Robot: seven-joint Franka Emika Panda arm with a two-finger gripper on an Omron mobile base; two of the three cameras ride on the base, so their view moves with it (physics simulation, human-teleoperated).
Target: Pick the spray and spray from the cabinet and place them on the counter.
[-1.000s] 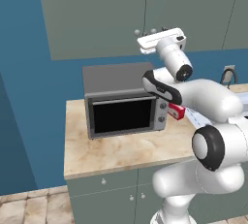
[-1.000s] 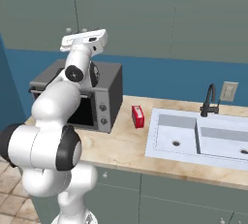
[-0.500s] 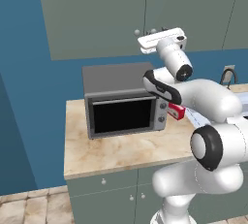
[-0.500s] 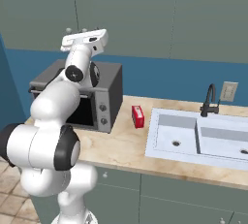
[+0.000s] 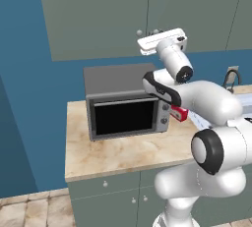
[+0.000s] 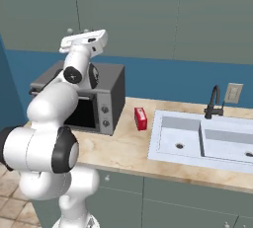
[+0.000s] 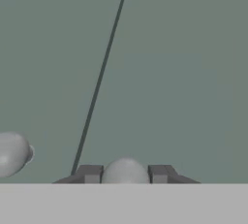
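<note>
Arm's basically parked where it was; the claw (image 7: pixel 125 172) has pinched in around the cabinet (image 7: pixel 169 63) knob (image 7: pixel 125 172), fingertips (image 7: pixel 89 173) hugging both sides. Doors are still shut.

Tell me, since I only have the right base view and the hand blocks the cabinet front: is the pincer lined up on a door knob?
Observer: Yes. In the hand view a round pale knob sits right between the fingertips of the pincer; whether they grip it I cannot tell.
Operator: Which door is it on?
Observer: The one right of the door seam in that view; a second knob lies left of the seam.
</note>
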